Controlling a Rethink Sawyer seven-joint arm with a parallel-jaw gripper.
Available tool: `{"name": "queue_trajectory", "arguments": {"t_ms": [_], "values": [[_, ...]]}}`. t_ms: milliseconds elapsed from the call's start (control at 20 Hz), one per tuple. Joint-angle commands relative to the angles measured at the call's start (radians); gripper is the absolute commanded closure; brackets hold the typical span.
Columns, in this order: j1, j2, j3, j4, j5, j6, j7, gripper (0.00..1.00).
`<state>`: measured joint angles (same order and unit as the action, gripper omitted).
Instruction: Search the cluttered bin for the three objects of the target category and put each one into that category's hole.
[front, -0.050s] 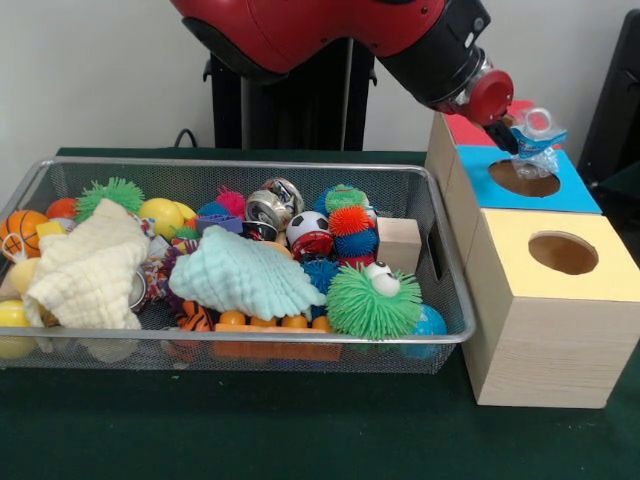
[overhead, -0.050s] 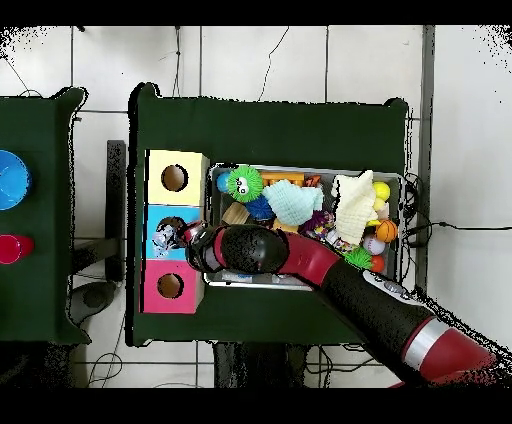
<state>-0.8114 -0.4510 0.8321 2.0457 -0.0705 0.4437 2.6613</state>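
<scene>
gripper (front, -0.050s: 522, 137) at upper right, jaws clamped on a clear plastic object (front, -0.050s: 536, 133) directly above the blue box's hole (front, -0.050s: 524, 178).

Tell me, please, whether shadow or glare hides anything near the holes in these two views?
Front view: even light, the blue box's hole partly covered by the clear item at the end effector; overhead view: the arm overhangs the bin, holes readable, no glare.

Red/black arm (front, -0.050s: 330, 30); yellow-top (front, -0.050s: 560, 255), blue-top (front, -0.050s: 525, 180) wooden boxes; green spiky rubber ball (front, -0.050s: 372, 303); silver wire-mesh bin (front, -0.050s: 440, 250).
</scene>
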Motion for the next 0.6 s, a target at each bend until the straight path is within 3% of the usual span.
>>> {"name": "queue_trajectory", "arguments": {"t_ms": [50, 600], "values": [[0.053, 0.016, -0.026, -0.054, -0.08, 0.023, -0.108, 1.0], [0.06, -0.028, -0.021, -0.132, -0.056, 0.131, -0.127, 1.0]]}}
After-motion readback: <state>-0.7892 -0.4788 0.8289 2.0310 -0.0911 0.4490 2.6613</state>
